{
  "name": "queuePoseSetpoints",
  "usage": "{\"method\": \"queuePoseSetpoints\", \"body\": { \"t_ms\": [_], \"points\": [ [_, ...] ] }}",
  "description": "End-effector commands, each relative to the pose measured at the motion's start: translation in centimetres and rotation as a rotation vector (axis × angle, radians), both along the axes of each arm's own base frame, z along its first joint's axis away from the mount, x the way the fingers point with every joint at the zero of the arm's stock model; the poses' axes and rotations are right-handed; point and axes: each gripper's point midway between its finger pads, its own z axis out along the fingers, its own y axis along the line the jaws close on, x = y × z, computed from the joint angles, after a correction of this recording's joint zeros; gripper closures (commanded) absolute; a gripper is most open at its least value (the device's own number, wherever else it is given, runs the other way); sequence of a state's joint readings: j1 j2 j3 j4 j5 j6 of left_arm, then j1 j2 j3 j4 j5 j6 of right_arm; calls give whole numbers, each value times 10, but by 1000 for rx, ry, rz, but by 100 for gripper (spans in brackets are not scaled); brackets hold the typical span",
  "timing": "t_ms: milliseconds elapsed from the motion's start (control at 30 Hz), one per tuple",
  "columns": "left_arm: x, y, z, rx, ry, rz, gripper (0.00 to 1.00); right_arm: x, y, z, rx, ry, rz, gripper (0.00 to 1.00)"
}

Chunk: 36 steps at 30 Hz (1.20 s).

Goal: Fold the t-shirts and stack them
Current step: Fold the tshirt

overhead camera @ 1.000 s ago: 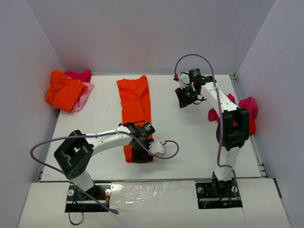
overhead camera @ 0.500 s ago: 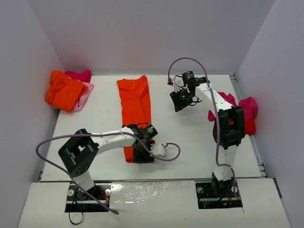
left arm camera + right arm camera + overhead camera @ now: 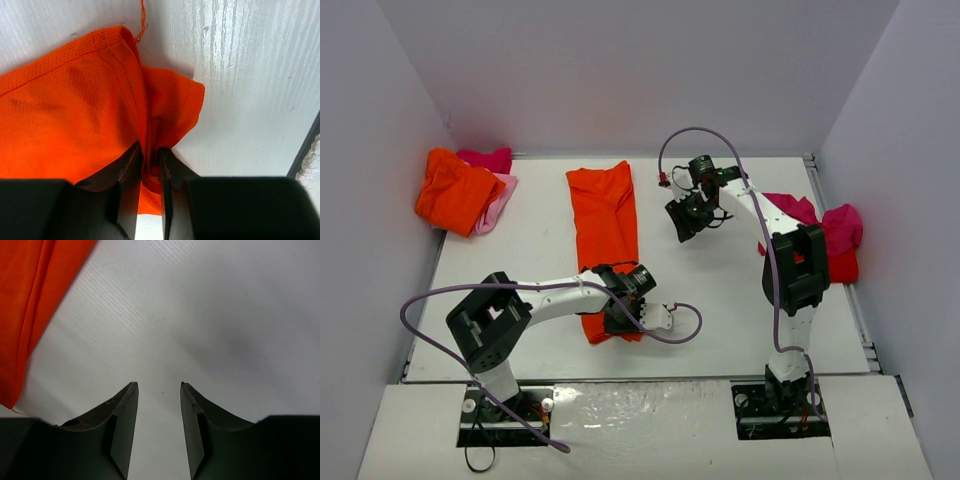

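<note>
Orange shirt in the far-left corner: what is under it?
A pale pink shirt pokes out under its right edge, a magenta shirt behind it. How far they reach beneath the orange shirt is hidden.

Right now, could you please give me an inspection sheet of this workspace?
Surface: white table.
Job's things: long orange t-shirt folded lengthwise at centre; left stack, orange over pinks, far left; right pile, magenta and red, by right arm.
Clutter: nothing seen.
Grippers: left gripper fingers pinched on the long orange t-shirt's near end; right gripper open over bare table.
Cables: purple cables loop off both arms.
Surroundings: plain pale walls.
</note>
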<state>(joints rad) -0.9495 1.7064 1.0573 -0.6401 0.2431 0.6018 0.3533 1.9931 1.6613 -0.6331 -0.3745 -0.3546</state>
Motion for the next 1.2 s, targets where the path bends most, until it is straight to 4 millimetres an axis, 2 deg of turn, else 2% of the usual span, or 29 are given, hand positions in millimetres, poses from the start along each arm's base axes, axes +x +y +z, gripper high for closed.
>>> {"method": "queuePoseSetpoints", "body": {
  "t_ms": [0,67,200,367,467,600,667,700,867,1000,1100,1167],
  "points": [
    [-9,1,-11,23,37,-13,91,-1,-3,5,-14,-17,11,63],
    [-9,2,-11,29,39,-20,99,-1,-3,6,-14,-19,14,63],
    [-11,5,-4,33,49,-37,100,-3,-3,4,-18,-14,14,63],
    [-21,15,29,27,61,-73,100,-17,6,3,-6,2,62,64],
    [-24,11,57,-4,72,-111,100,-45,23,7,19,52,180,63],
    [-25,8,91,-30,89,-142,100,-80,60,16,27,85,383,61],
    [-20,3,101,-41,73,-151,100,-80,72,23,16,69,420,62],
    [-17,2,105,-41,58,-154,100,-79,77,20,4,76,431,62],
    [9,1,124,-48,-32,-143,100,-57,85,15,-44,57,416,63],
    [36,7,138,-42,-102,-102,100,-8,80,31,-88,-92,302,63],
    [58,11,153,-65,-130,-77,100,34,58,49,-118,-185,162,65],
    [71,14,157,-75,-146,-49,100,41,52,53,-101,-188,133,65]
  ]
}}
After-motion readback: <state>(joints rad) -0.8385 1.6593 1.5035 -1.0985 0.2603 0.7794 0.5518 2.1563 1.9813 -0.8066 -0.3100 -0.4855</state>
